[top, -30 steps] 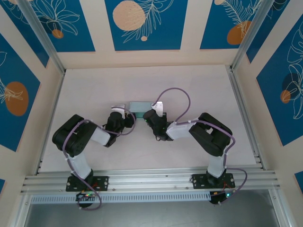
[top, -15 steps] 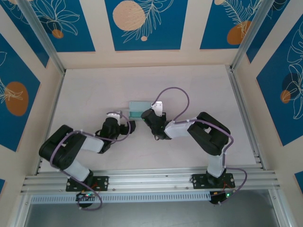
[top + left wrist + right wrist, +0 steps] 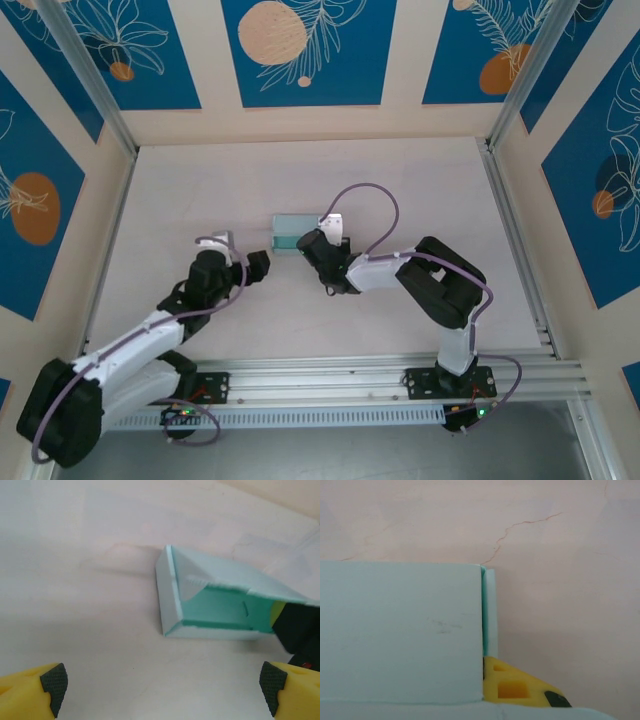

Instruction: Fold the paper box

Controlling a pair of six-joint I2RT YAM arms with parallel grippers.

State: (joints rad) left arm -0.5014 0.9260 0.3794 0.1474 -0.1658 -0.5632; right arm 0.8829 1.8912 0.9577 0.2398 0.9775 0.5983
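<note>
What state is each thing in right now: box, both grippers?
paper box: folded into box shape, resting on the table, one long side open.
left gripper: open, empty, apart from the box.
right gripper: shut, apparently pinching the box's right end.

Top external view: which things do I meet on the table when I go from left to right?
left gripper → paper box → right gripper

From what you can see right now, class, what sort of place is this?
Probably a robot test cell: left arm and right arm bolted to a metal rail, blue patterned panels walling the table, one paper box on it.
</note>
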